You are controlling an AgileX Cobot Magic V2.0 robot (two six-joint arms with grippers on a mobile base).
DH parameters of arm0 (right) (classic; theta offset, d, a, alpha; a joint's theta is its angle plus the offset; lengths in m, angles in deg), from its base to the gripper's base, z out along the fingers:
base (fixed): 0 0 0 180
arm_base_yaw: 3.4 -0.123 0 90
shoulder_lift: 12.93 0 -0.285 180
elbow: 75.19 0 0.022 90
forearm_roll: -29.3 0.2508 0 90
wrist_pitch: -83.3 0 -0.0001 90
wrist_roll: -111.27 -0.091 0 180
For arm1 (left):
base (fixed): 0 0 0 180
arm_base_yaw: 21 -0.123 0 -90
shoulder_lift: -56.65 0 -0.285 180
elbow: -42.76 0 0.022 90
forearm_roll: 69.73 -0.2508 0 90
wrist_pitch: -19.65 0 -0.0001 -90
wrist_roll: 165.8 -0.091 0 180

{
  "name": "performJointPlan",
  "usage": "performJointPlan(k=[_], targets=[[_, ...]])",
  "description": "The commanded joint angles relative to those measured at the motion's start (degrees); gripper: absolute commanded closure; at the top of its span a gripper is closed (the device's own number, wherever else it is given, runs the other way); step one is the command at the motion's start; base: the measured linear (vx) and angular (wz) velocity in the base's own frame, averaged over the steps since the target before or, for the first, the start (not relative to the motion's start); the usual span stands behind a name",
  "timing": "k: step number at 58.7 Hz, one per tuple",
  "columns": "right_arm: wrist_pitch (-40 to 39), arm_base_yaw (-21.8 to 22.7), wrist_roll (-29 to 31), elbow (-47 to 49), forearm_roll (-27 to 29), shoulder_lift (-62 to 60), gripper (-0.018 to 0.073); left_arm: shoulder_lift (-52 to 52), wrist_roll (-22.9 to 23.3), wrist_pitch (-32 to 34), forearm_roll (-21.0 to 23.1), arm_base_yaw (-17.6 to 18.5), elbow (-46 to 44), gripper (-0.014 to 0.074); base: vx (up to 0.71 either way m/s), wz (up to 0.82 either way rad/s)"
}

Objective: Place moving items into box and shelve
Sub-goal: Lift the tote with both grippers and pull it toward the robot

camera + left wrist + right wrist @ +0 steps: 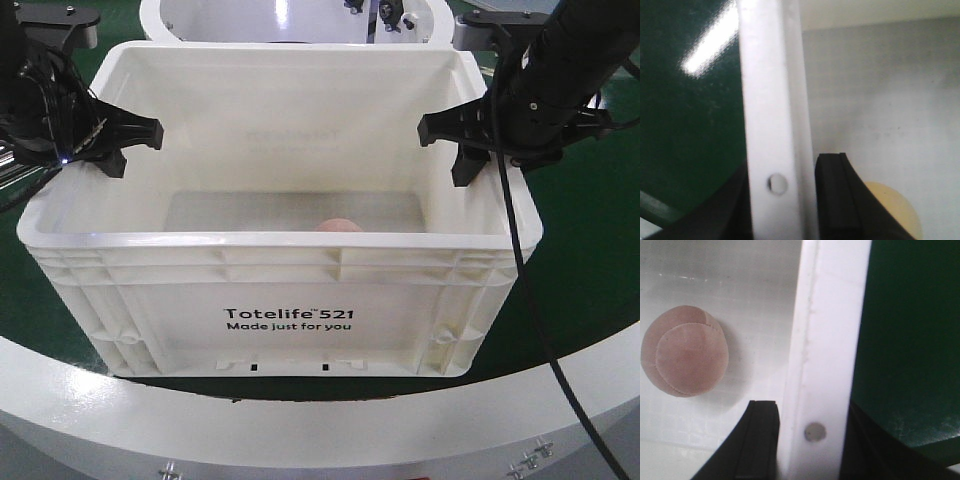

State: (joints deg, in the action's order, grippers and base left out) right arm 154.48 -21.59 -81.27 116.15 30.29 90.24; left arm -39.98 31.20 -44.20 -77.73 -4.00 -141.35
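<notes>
Straddling the side walls of the box [280, 238], each pincer has one black finger inside and one outside. The left gripper [135, 148] sits on the left rim and the right gripper [443, 152] on the right rim, both closed narrowly onto the wall.

A black cable [530, 300] trails from the right arm down across the box's corner. The box rests on a dark green surface [590, 250], ringed by a glossy white curved ledge [300, 430]; another white round ledge [200, 20] lies behind it.

The box is white moulded plastic, rectangular, with a ribbed rim and smooth, slightly translucent walls. In both wrist views a small round hole [776, 183] marks the rim.

On the box floor lies the pink ball [685, 352], matte, with a curved stitched seam, a little right of the middle. The cream ball [890, 207], smooth and pale, lies near the left wall, partly hidden behind the inner finger [840, 200].

Black print [288, 318] on the front reads "Totelife 521 Made just for you".
</notes>
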Motion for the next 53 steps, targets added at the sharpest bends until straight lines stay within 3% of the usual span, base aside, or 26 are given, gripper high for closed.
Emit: performJointPlan(k=[1, 53], targets=[[2.1, 0.5, 1.1, 2.0, -3.1, -2.4, 0.0567, 3.8, -0.6, 5.3, -0.8, 0.2, -1.6, 0.0600, 0.00, 0.00], [-2.5, 0.5, 1.0, 2.0, -3.7, -6.9, 0.0567, 5.9, -0.4, 7.4, -0.8, 0.2, -1.6, 0.0597, 0.00, 0.00]])
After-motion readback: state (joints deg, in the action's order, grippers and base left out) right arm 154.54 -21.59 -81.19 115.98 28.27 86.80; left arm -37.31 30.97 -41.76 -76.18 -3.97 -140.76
